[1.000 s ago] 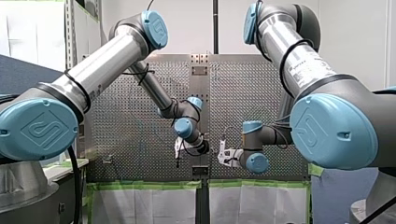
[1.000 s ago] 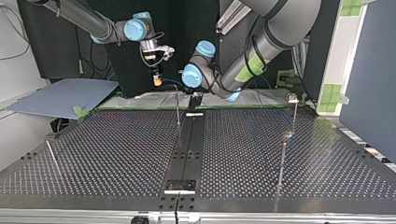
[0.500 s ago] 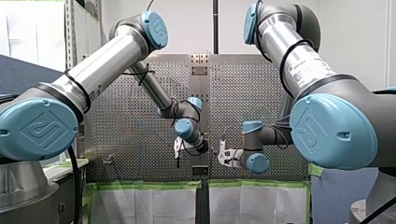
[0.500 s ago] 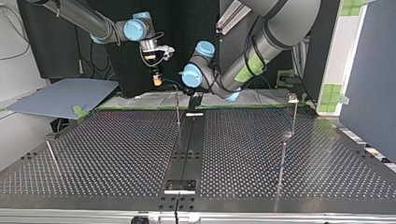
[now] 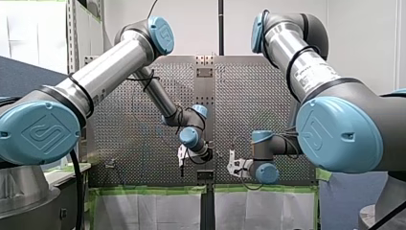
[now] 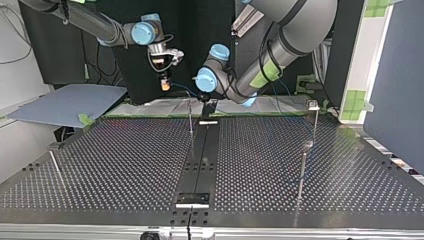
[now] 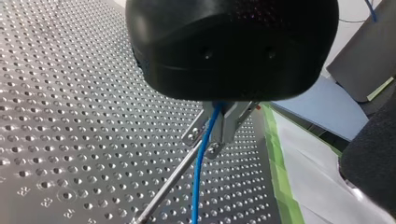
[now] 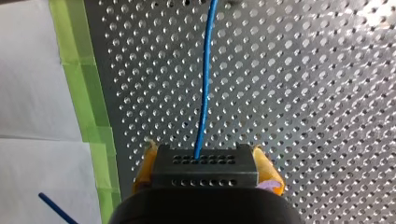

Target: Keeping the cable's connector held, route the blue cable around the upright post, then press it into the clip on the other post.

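Perforated table (image 8: 303,93); blue cable (image 8: 204,93) cropped.

The blue cable (image 8: 204,93) comes through on my screen as one plain, saturated mid-blue along its whole length. The connector (image 8: 233,173) is matt black, patterned with two rows of small holes. My right tool (image 8: 206,164) has orange-yellow pads (image 8: 267,170). My left tool (image 7: 218,133) has a black body and bare silver metal fingers (image 7: 232,122). The desk (image 7: 70,116) is silver-grey metal with a regular grid of round holes, and it reads near black in the top view. Bright green tape (image 8: 86,102) edges it, next to white sheeting (image 8: 32,84). My left arm (image 5: 105,72) and my right arm (image 5: 311,72) are silver tubes with dark grey joints and light blue caps. A slate-blue panel (image 6: 65,102) sits at the left of the top view's frame.
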